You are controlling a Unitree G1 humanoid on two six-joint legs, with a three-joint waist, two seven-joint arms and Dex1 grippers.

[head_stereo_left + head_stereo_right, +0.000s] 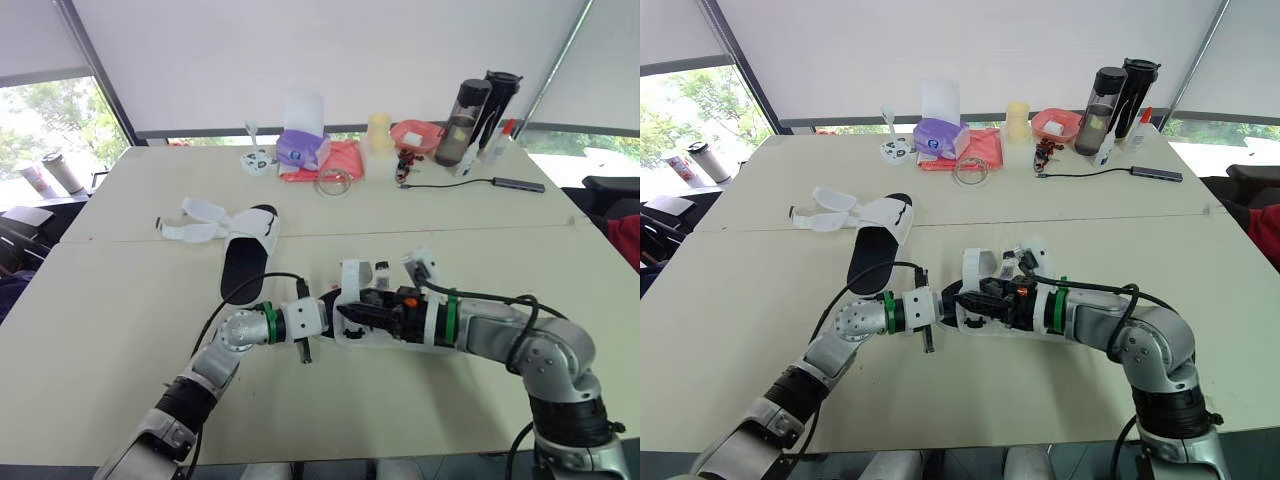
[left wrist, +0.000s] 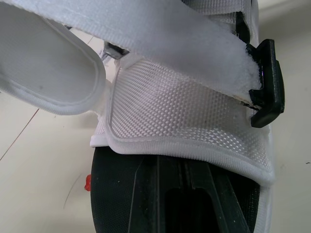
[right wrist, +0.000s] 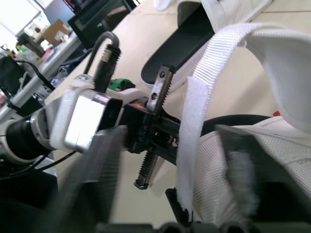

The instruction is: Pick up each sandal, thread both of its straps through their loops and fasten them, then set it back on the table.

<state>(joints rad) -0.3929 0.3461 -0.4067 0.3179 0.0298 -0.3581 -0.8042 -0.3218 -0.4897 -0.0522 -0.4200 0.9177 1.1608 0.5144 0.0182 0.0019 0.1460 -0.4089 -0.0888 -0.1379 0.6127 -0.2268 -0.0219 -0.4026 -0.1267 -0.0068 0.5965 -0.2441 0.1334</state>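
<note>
right hand (image 1: 362,313) closing on white mesh sandal (image 1: 352,275) | left hand (image 1: 328,308) at its black sole, grip cannot tell | fuzzy straps loose

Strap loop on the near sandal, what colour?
Black loop, on the white mesh sandal; shows best in the left wrist view.

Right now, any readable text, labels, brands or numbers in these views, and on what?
None readable.
Purple plastic packet: any print too small to read.
Tall dark tumbler with black lid: no legible marking.
White mesh sandal with black sole, left wrist view: no brand or number visible.
</note>
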